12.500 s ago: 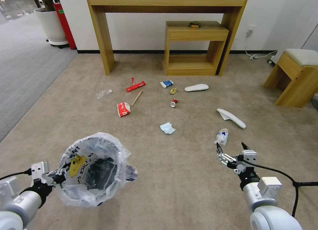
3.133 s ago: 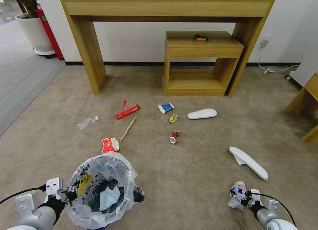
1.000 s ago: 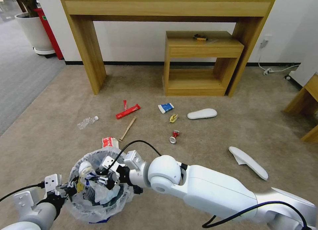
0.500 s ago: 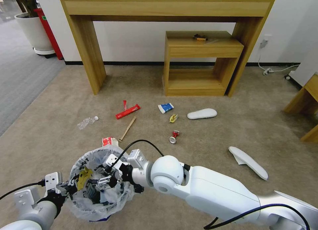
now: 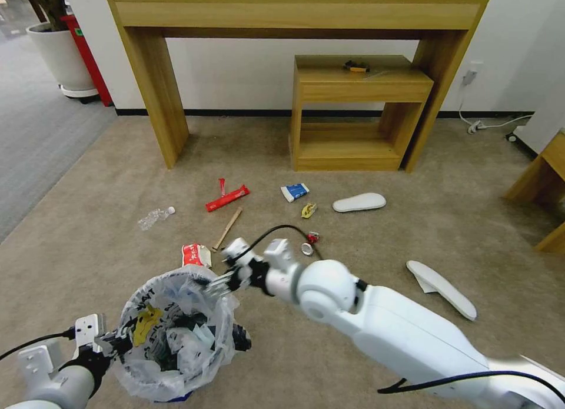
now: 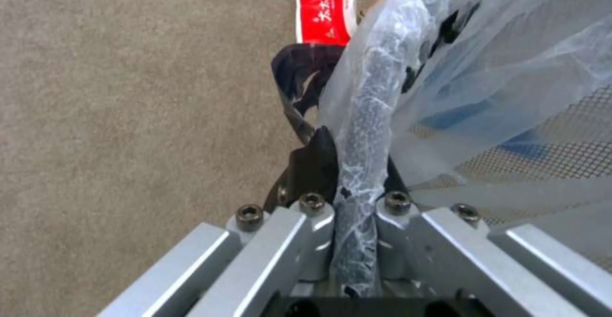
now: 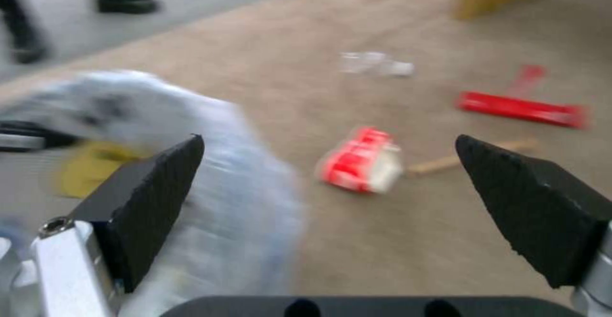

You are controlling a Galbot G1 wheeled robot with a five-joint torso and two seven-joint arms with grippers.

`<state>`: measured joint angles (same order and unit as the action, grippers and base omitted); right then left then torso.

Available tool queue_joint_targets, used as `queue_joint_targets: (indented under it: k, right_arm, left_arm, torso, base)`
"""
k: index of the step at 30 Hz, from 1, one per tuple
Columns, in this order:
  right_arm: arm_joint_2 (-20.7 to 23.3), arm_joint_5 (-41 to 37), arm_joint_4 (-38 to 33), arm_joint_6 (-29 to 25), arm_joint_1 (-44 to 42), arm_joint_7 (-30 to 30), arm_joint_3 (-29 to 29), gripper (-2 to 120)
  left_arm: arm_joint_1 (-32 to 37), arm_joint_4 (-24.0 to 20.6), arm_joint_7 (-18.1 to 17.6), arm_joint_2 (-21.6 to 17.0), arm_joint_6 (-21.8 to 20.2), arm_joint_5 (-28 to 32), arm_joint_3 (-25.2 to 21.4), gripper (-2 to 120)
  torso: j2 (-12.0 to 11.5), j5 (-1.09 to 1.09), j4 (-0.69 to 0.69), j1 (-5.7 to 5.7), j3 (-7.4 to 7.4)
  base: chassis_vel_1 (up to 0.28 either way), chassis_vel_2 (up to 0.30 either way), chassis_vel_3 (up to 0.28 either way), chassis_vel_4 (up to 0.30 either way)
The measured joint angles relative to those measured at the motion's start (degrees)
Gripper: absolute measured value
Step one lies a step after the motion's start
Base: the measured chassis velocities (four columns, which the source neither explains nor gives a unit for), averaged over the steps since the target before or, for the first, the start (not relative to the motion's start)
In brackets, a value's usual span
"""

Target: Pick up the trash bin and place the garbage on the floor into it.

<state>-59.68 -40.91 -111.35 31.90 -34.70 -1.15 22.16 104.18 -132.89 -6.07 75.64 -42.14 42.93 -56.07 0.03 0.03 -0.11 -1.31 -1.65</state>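
The trash bin (image 5: 170,332), lined with a crinkled printed bag, hangs low at the front left, and my left gripper (image 5: 109,341) is shut on its rim (image 6: 363,116). My right gripper (image 5: 220,282) hovers open and empty over the bin's far edge. Garbage on the beige floor (image 5: 382,238): a red packet (image 5: 196,255) just beyond the bin, a wooden stick (image 5: 227,228), a long red wrapper (image 5: 226,198), a clear bottle (image 5: 154,217), a blue-white packet (image 5: 294,192), a yellow wrapper (image 5: 308,209), a crushed can (image 5: 309,244) and two white insoles (image 5: 359,202) (image 5: 441,288). Crumpled litter lies inside the bin.
A tall wooden console (image 5: 153,91) and a low wooden shelf unit (image 5: 359,97) stand against the far wall. A wooden stool (image 5: 544,179) is at the right edge. A white plant pot (image 5: 59,56) stands on grey carpet (image 5: 29,132) at the far left.
My right gripper, which carried a crumpled white piece from the floor to the bin, has let it go inside and lifted out towards the far rim, open. The bin has barely moved.
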Motion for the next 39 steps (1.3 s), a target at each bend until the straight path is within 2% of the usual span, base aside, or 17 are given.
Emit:
queue_joint_targets:
  k: [2,4,5,8,9,10,12,13,19,29,39]
  right_arm:
    - [1.0,1.5,0.0,-0.3,-1.3,0.2,-1.8,100]
    - [3.3,5.6,0.8,-1.7,-5.3,1.6,-6.4,100]
    - [3.3,5.6,0.8,-1.7,-5.3,1.6,-6.4,100]
    - [6.1,9.9,2.0,-4.4,-15.0,3.5,-16.3,100]
    - [6.1,9.9,2.0,-4.4,-15.0,3.5,-16.3,100]
    - [6.6,10.6,2.1,-4.8,-18.6,3.6,-20.4,100]
    - [7.2,11.5,2.5,-6.4,-22.9,3.1,-24.6,100]
    - [7.2,11.5,2.5,-6.4,-22.9,3.1,-24.6,100]
    - [6.8,13.9,2.9,-8.7,-30.9,3.5,-33.5,100]
    - [5.1,15.8,3.0,-9.5,-36.6,4.6,-39.8,100]
    - [4.1,18.6,4.4,-10.8,-39.8,6.2,-44.3,100]
  left_arm:
    - [0.1,0.1,0.2,0.1,0.0,0.0,-0.1,1]
    - [0.1,0.7,0.9,0.5,0.0,0.0,-0.6,1]
    - [0.1,0.7,0.9,0.5,0.0,0.0,-0.6,1]
    - [0.5,2.0,2.8,0.7,0.0,-1.2,-1.5,1]
    - [0.5,2.0,2.8,0.7,0.0,-1.2,-1.5,1]
    - [0.7,2.6,4.1,0.6,0.0,-2.7,-1.9,1]
    - [1.0,3.3,5.5,0.4,0.1,-4.2,-2.3,1]
    - [1.0,3.3,5.5,0.4,0.1,-4.2,-2.3,1]
    - [1.6,3.2,6.4,0.5,0.4,-4.2,-2.8,1]
    - [2.9,2.2,7.1,0.8,1.1,-4.0,-2.7,1]
    - [3.7,1.5,7.4,0.8,1.5,-4.0,-2.7,1]
  torso:
    - [0.0,0.00,0.00,0.00,0.00]
    - [0.0,0.00,-0.01,0.00,0.00]
    - [0.0,0.00,-0.01,0.00,0.00]
    - [0.0,0.01,-0.01,0.00,0.00]
    - [0.0,0.01,-0.01,0.00,0.00]
    - [0.0,0.01,-0.03,0.00,0.00]
    - [0.0,0.00,-0.02,0.00,0.00]
    - [0.0,0.00,-0.02,0.00,0.00]
    - [0.0,-0.01,-0.01,0.00,0.00]
    - [0.0,-0.02,0.00,0.00,0.00]
    - [0.0,-0.02,-0.01,-0.01,0.00]
  base:
    - [0.000,0.000,0.000,0.000]
    - [0.000,0.000,0.000,0.000]
    - [0.000,0.000,0.000,0.000]
    - [0.000,0.000,0.000,0.000]
    - [0.000,0.000,0.000,0.000]
    - [0.000,0.000,0.000,0.000]
    - [0.000,0.000,0.000,0.000]
    - [0.000,0.000,0.000,0.000]
    - [0.000,0.000,0.000,0.000]
    - [-0.038,-0.048,0.052,0.038]
    - [-0.199,-0.206,0.197,0.202]
